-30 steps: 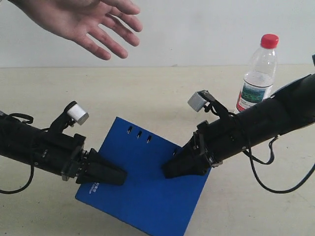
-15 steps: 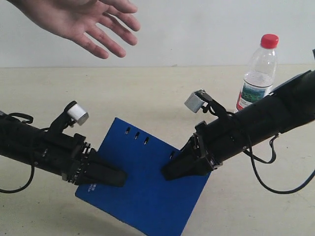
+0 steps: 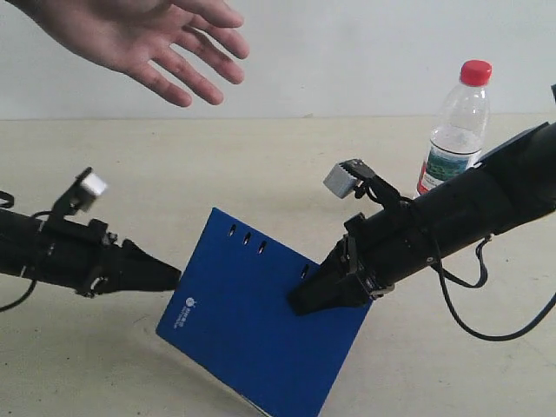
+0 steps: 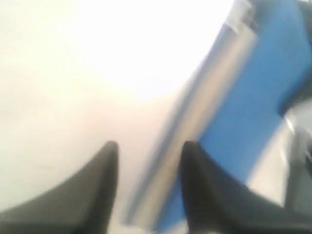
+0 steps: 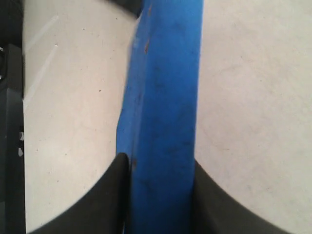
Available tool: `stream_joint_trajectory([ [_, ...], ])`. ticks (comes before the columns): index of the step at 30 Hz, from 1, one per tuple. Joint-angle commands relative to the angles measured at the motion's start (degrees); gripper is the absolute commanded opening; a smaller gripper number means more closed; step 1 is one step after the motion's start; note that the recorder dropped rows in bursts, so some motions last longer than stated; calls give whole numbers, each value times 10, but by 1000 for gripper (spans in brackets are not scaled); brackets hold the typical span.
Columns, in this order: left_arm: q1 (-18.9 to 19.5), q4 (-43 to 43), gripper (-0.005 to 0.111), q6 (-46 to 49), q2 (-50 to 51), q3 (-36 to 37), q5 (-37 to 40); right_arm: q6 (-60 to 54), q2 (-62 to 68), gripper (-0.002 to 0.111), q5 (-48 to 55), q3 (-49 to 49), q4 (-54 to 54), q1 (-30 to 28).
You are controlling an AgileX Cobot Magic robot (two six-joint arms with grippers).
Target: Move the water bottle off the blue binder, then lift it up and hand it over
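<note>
Already the water bottle (image 3: 456, 139) stands upright on the table (image 3: 261, 156), well apart from the blue binder (image 3: 252, 321), so the first step looks done. The right gripper (image 3: 304, 295) is clamped on the binder's edge and holds it tilted up, while the left gripper (image 3: 169, 278) sits just beside the opposite edge, fingers apart and empty. What remains, I judge, is raising the binder to the open hand (image 3: 139, 39) above.
</note>
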Motion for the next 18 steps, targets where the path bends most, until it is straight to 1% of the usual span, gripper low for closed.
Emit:
stream_joint_trajectory([
  [1,44,-81,10,42,-9,-1,-29,-19,-6,0,-13,-1,-29,0],
  [2,51,-91,5,65,-13,-1,-29,-16,-6,0,-13,-1,-29,0],
  [5,56,-112,5,132,-41,-1,-36,-1,-6,0,-10,-1,-34,0],
  [8,56,-166,5,174,-93,0,-84,10,-6,0,-7,-1,-44,0],
  [10,56,-182,5,205,-144,0,-150,19,-6,0,-7,-1,-51,0],
  [13,56,-182,5,223,-224,0,-299,23,-6,0,-6,-1,-52,0],
  [16,56,-182,5,193,-296,16,-401,24,-6,0,-5,-1,-50,0],
  [18,56,-182,5,181,-348,29,-494,32,-6,0,-5,-1,-50,0],
])
